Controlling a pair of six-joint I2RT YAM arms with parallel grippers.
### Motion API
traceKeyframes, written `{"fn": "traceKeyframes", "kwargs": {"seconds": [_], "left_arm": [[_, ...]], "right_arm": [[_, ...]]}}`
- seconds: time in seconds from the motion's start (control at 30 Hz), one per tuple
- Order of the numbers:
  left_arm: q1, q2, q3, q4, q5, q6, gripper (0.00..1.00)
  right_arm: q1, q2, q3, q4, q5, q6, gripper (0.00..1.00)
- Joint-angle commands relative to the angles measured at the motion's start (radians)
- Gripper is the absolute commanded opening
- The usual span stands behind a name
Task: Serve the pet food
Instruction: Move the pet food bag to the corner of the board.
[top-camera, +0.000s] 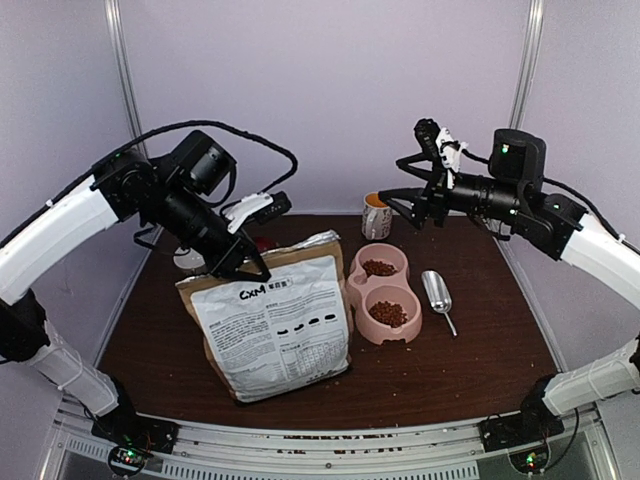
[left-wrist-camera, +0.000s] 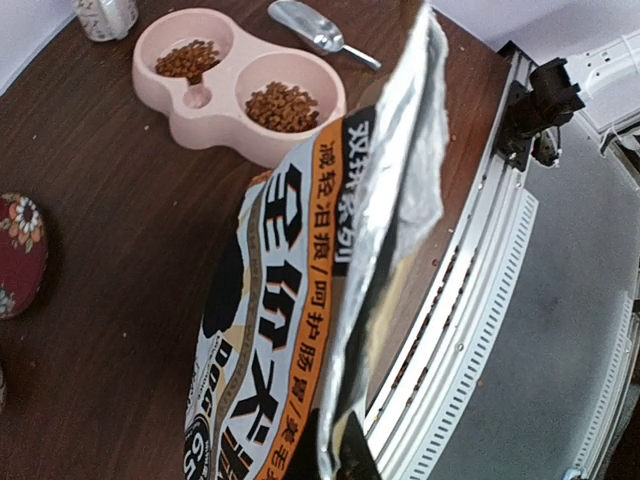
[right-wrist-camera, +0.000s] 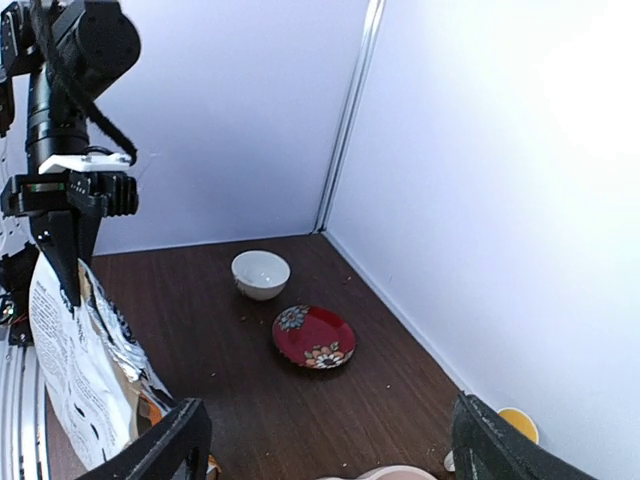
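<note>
Inside pink double bowl (left-wrist-camera: 215, 125), likely kibble (left-wrist-camera: 282, 106)

Bag (top-camera: 272, 325), scoop (top-camera: 437, 292), feeder (top-camera: 381, 289), saucer (right-wrist-camera: 314, 337): one each (seemingly).

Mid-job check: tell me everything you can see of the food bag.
The food bag is tall tan paper with a white, black-printed front panel, an orange side band and silver foil lining at its open top. It stands upright on the table, beside the pink double bowl; contact is unclear. The left claw is shut on its top edge.
</note>
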Motion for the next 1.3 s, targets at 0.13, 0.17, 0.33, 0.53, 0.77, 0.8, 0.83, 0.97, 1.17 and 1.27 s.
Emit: {"fn": "traceKeyframes", "kwargs": {"seconds": [0.13,0.17,0.33,0.53,0.77,0.8,0.83,0.97,1.17,1.27], "left_arm": [[0.066,-0.229,-0.054,-0.096,-0.210,-0.057,0.00],[0.076,-0.256,-0.065,-0.105,-0.231,-0.062,0.00],[0.119,-0.347,-0.124,-0.145,-0.343,-0.073,0.00],[0.145,-0.409,-0.170,-0.204,-0.551,-0.100,0.00],[0.165,-0.410,-0.235,-0.256,-0.831,-0.117,0.00],[0.167,-0.412,-0.244,-0.247,-0.864,-0.116,0.00],[0.172,-0.413,-0.251,-0.243,-0.899,-0.116,0.00],[0.196,-0.414,-0.270,-0.238,-1.024,-0.102,0.00],[0.248,-0.421,-0.255,-0.225,-1.093,-0.035,0.00],[0.257,-0.414,-0.236,-0.232,-1.171,-0.026,0.00]], "right_arm": [[-0.006,-0.027,-0.045,0.158,0.106,0.062,0.83],[-0.006,-0.021,-0.042,0.160,0.106,0.065,0.83],[-0.006,0.007,-0.028,0.174,0.098,0.079,0.83],[-0.006,0.044,0.001,0.179,0.086,0.096,0.82],[-0.006,0.066,0.003,0.189,0.084,0.107,0.82],[-0.006,0.067,0.003,0.189,0.085,0.107,0.82],[-0.007,0.068,0.003,0.187,0.085,0.107,0.82],[-0.006,0.066,-0.003,0.179,0.091,0.101,0.82],[-0.006,0.066,-0.007,0.169,0.100,0.089,0.82],[-0.006,0.069,-0.007,0.171,0.101,0.088,0.82]]}}
